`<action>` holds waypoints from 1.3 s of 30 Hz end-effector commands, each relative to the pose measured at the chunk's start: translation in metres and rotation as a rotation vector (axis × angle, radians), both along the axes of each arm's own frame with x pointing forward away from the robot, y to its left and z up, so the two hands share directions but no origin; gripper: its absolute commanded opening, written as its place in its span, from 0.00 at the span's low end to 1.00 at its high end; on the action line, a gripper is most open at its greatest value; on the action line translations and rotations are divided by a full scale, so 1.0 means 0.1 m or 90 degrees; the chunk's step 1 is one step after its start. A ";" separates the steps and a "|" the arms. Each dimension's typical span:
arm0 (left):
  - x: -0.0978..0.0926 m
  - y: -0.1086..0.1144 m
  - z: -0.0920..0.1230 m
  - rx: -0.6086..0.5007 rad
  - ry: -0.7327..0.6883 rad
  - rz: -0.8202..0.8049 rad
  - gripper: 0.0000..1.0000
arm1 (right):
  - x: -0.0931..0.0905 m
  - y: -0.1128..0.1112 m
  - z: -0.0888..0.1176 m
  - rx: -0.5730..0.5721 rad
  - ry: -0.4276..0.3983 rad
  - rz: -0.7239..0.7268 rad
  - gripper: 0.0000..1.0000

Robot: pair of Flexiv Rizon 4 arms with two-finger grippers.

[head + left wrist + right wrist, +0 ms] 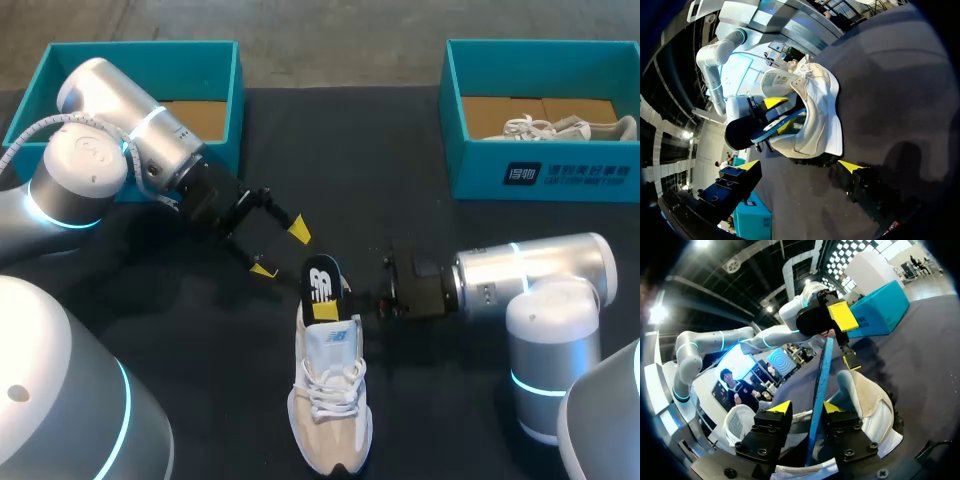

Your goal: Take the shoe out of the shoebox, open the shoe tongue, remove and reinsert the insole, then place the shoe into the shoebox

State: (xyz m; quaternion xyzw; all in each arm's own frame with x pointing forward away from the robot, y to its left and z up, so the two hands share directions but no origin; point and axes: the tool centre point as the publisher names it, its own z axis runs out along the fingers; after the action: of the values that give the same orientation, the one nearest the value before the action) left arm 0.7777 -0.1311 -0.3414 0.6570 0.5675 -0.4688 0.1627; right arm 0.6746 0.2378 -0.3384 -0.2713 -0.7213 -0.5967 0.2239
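Note:
A white and beige shoe (330, 400) lies on the black table, toe toward the front edge. Its dark insole (322, 288) stands up out of the heel opening. My right gripper (360, 298) is at the heel from the right. In the right wrist view the insole (819, 390) shows as a blue edge between that gripper's (807, 407) fingers, which stand apart with a gap on one side, so it is open. My left gripper (280, 250) hangs open just left of the insole, holding nothing. In the left wrist view, the shoe (820, 105) lies ahead of the left gripper (800, 166).
A teal shoebox (140, 47) stands at the back left behind my left arm. A second teal shoebox (540, 180) at the back right holds another white shoe (560, 127). Bare black table lies between the boxes and left of the shoe.

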 end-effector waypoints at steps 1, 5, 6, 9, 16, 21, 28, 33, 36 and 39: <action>0.00 0.00 0.00 0.000 -0.001 0.000 1.00 | 0.03 -0.01 0.08 -0.013 -0.001 0.004 0.40; 0.00 0.00 0.00 0.000 -0.001 0.000 1.00 | 0.06 -0.01 0.09 -0.015 -0.003 0.004 0.38; 0.00 0.00 0.00 0.000 -0.001 0.000 1.00 | 0.06 -0.01 0.09 -0.015 -0.003 0.004 0.38; 0.00 0.00 0.00 0.000 -0.001 0.000 1.00 | 0.10 -0.01 0.10 -0.017 -0.006 0.005 0.29; 0.00 0.00 0.00 0.000 -0.001 0.000 1.00 | 0.16 -0.01 0.14 -0.023 -0.018 0.004 0.00; 0.00 0.00 0.00 0.000 -0.001 0.000 1.00 | 0.17 -0.01 0.08 -0.024 -0.013 0.005 0.00; 0.00 0.00 0.00 0.000 -0.001 0.000 1.00 | 0.06 -0.07 -0.11 -0.020 0.026 -0.004 0.00; 0.00 0.00 0.00 0.000 -0.001 0.000 1.00 | -0.01 -0.10 -0.21 -0.019 0.044 -0.008 0.00; 0.00 0.00 0.00 0.000 -0.001 0.000 1.00 | -0.05 -0.10 -0.26 -0.017 0.054 -0.009 0.00; 0.00 0.00 0.00 0.000 -0.001 0.000 1.00 | -0.09 -0.08 -0.28 -0.015 0.061 -0.009 0.00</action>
State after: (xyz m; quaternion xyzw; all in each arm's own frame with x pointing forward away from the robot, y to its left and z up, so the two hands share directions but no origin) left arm 0.7777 -0.1311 -0.3414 0.6570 0.5675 -0.4688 0.1627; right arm 0.6702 0.2278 -0.3609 -0.3051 -0.7153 -0.5757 0.2527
